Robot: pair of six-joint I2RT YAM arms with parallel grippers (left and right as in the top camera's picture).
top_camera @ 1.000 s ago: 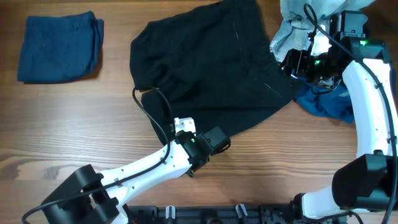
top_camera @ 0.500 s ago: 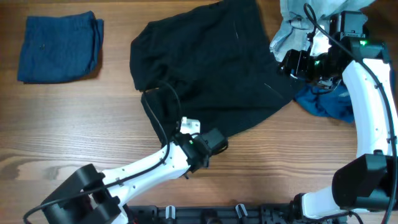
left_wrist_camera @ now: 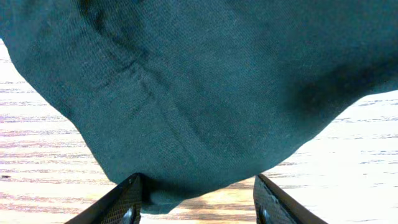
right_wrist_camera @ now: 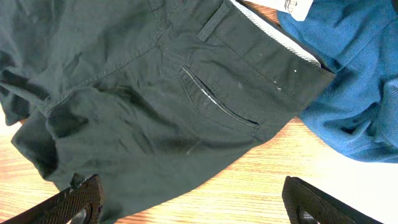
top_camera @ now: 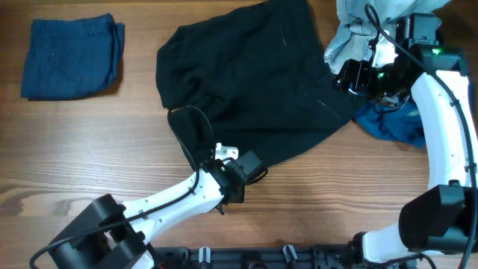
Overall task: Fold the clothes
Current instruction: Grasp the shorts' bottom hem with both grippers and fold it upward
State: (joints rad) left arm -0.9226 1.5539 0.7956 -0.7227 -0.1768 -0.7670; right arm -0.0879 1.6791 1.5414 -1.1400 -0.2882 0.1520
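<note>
Left gripper (left_wrist_camera: 197,186) astride shorts (left_wrist_camera: 199,93) edge

Matt black cloth shorts (top_camera: 254,82), wood-grain table (top_camera: 89,149)

We log left arm (top_camera: 168,202), right arm (top_camera: 441,112): 2 white shells, black joints, black cables (top_camera: 181,142); left gripper (left_wrist_camera: 199,202) black.

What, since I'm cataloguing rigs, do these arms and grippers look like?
The left arm and right arm have white rounded links, black joints and loose black cables. A green light glows near the right wrist. The left gripper and right gripper have black fingers.
</note>
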